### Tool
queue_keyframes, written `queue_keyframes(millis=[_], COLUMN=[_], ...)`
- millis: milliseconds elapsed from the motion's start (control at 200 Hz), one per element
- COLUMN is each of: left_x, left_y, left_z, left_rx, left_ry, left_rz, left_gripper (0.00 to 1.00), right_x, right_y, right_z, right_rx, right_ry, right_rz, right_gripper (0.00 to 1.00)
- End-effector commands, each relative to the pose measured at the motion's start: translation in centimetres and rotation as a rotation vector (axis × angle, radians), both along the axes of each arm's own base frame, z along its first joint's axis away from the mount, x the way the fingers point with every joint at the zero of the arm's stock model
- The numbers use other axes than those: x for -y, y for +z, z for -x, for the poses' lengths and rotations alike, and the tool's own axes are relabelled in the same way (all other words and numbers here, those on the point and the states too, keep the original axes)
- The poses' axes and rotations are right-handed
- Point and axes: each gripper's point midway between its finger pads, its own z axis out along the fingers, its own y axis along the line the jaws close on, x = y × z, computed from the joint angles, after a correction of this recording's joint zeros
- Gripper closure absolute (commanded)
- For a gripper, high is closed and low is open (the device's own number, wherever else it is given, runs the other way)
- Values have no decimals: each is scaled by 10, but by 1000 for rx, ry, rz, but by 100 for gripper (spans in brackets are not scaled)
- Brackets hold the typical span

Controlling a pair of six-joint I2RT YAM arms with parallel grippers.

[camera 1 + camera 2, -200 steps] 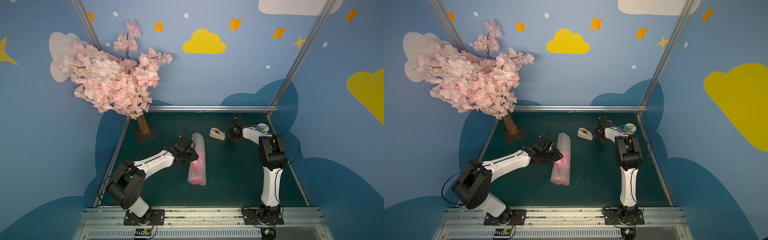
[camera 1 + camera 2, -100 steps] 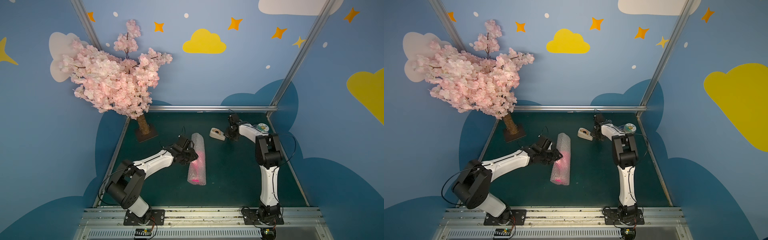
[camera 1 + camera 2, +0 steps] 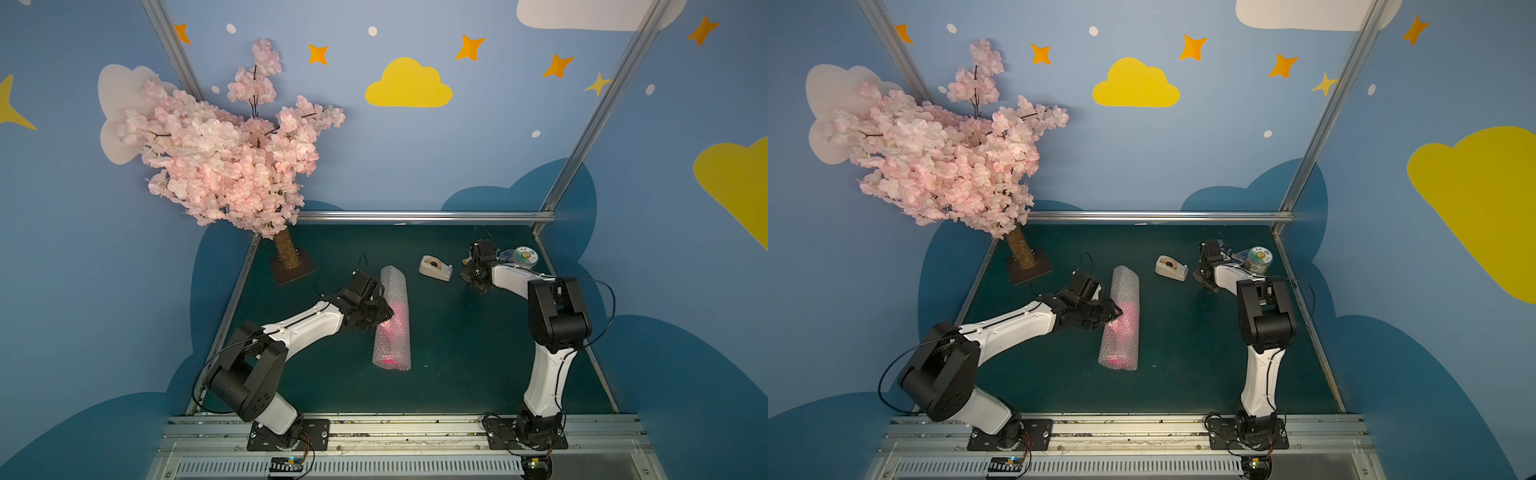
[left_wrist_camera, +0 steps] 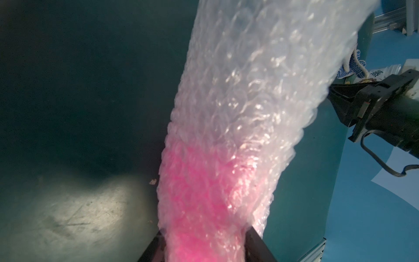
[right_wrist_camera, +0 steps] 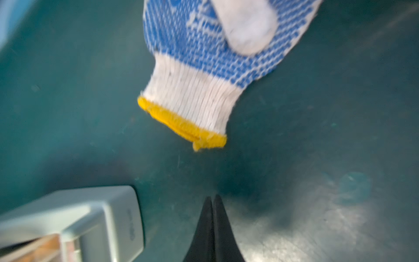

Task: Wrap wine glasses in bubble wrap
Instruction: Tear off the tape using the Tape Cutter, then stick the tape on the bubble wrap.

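Note:
The bubble wrap (image 3: pixel 394 299) (image 3: pixel 1123 291) lies on the green table as a rolled tube, seen in both top views. The pink wine glass (image 3: pixel 392 328) (image 3: pixel 1121 328) shows through its nearer half. My left gripper (image 3: pixel 384 313) (image 3: pixel 1115 313) holds the roll's middle from the left. In the left wrist view the black fingers (image 4: pixel 256 242) press both sides of the pink wrapped part (image 4: pixel 204 192). My right gripper (image 3: pixel 471 278) (image 3: pixel 1204 278) (image 5: pixel 213 199) is shut with nothing in it, low over the table and apart from the roll.
A beige tape dispenser (image 3: pixel 435 268) (image 3: pixel 1171 268) (image 5: pixel 68 222) sits just left of my right gripper. A blue-and-white glove (image 5: pixel 204 56) and a round tub (image 3: pixel 524 255) lie at the back right. A blossom tree (image 3: pixel 286 253) stands at the back left.
My right gripper has shifted a little beside the tape dispenser, staying shut. The left gripper and the wrapped roll have not moved.

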Motion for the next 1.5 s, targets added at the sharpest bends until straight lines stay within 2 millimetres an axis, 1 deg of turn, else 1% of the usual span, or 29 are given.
queue_keyframes(millis=[0, 210, 350, 416, 511, 666, 756, 961, 1031, 1081, 1091, 1106, 1171, 1327, 1377, 1392, 1402, 1422, 1497], left_x=[-14, -7, -7, -8, -7, -3, -3, -2, -2, -2, -2, -2, -2, -1, 0, 0, 0, 0, 2], left_y=[-13, -11, -10, -10, -9, -10, -9, -14, -14, -13, -14, -14, -13, -14, -15, -15, -15, -16, -15], left_z=[14, 10, 10, 11, 11, 11, 11, 13, 13, 13, 14, 14, 14, 16, 16, 17, 16, 17, 17], left_rx=[-49, -43, -36, -34, -31, -34, -32, -45, -47, -49, -51, -53, -57, -60, -62, -63, -63, -65, -65], left_ry=[-11, -27, -18, -17, -14, -12, -7, 3, 6, 9, 10, 10, 9, -8, -13, -14, -15, -16, -17], left_rz=[-55, -35, -35, -34, -27, -27, -33, -35, -29, -29, -30, -29, -29, -30, -32, -30, -29, -29, -16], left_gripper=[50, 50, 50, 50, 50, 50, 50, 50, 51, 51, 51, 51, 51, 51, 51, 51, 51, 51, 51], right_x=[-4, -9, -13, -19, -35, -59, -74, -107, -123, -136, -137, -140, -154, -179, -188, -191, -193, -197, -211], right_y=[38, 64, 73, 81, 96, 117, 132, 150, 155, 163, 155, 153, 155, 154, 152, 155, 152, 157, 155], right_z=[-16, -7, 7, 14, 28, 60, 77, 116, 127, 134, 138, 142, 154, 179, 185, 187, 188, 190, 198], right_rx=[129, 168, 173, 184, 213, 255, 318, 401, 436, 473, 457, 459, 492, 533, 536, 549, 544, 568, 576], right_ry=[-26, 30, 66, 95, 166, 226, 276, 394, 439, 471, 472, 476, 509, 591, 620, 632, 639, 655, 691], right_rz=[-89, -225, -301, -336, -408, -472, -526, -581, -589, -605, -603, -604, -621, -650, -668, -679, -681, -698, -723], right_gripper=[100, 100, 100, 100, 100, 100, 100, 100, 100, 100, 100, 100, 100, 100, 100, 100, 100, 100, 100])
